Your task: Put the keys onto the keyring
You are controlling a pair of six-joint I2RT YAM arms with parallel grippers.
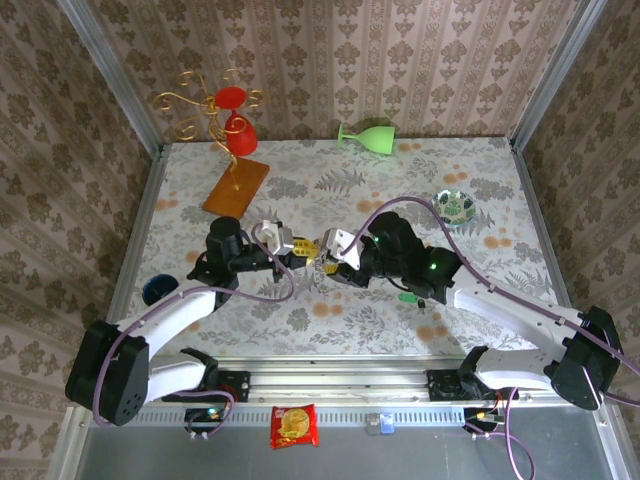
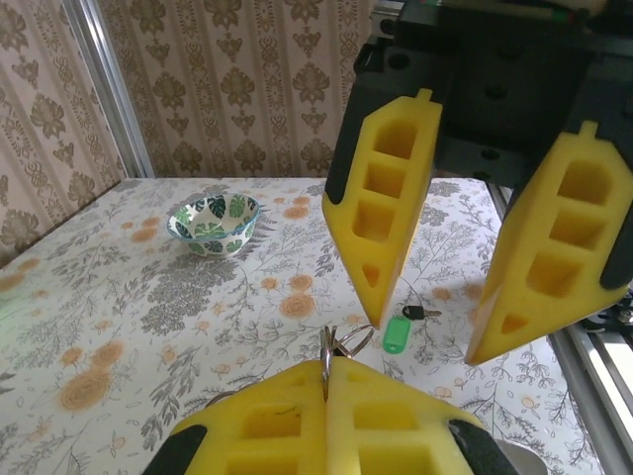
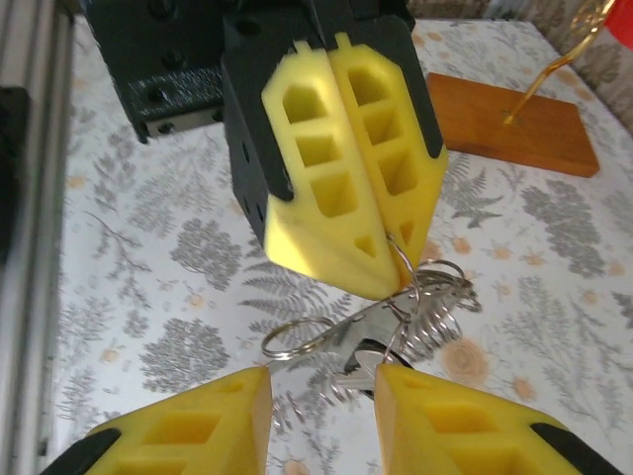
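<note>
Left gripper (image 3: 381,282): clamped shut on thin grey wire keyring (image 3: 427,315), aloft. Right gripper (image 3: 321,381): part open, straddling dangling silver metal key (image 3: 361,368). Green-headed key (image 2: 396,334): on table (image 2: 148,327). Risk: closing off-centre could twist ring from pinch

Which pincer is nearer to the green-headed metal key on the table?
Right. The right pincer hangs left of the key; the left pincer, shut on a metal ring, is farther left.

The middle of the floral-clothed table (image 1: 400,170) was blocked by the left gripper (image 1: 303,247) and right gripper (image 1: 328,252), tip to tip, a thin metal keyring (image 3: 427,297) dangling between. Room was left beyond them, up to a gold wire stand on a wooden base (image 1: 236,188), a toppled green goblet (image 1: 368,135) and a small leaf-patterned bowl (image 1: 456,205).
</note>
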